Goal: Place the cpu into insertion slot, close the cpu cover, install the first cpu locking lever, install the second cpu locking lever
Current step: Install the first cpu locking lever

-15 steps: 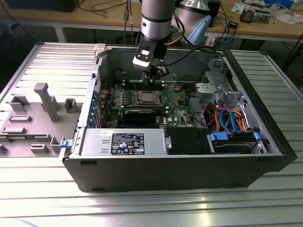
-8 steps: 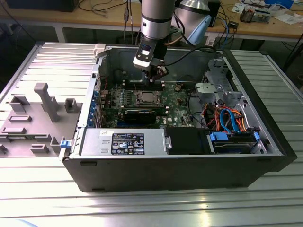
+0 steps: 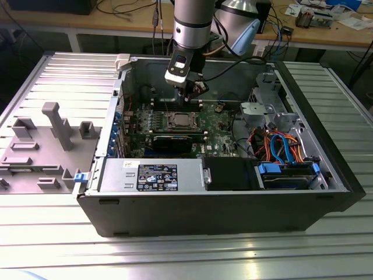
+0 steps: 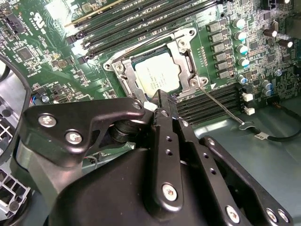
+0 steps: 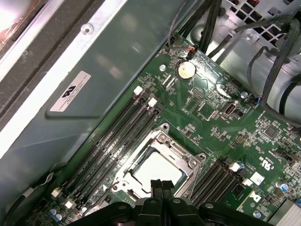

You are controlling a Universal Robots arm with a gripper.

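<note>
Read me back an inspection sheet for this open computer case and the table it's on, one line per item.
Surface: ribbed metal table, carrying the open computer case.
Job's things: cpu seated in the insertion slot; cpu cover lies flat around it; one locking lever juts out over the memory slots, apparently unlatched.
Clutter: grey plastic fixture on the table, at the exterior view's left of the case.
Grippers: gripper shut, nothing seen in it, tips at the cover's edge; contact cannot be told.
Cables: orange and blue cables inside the case, at the exterior view's right.
Surroundings: wooden workbench behind, with loose wires.
</note>
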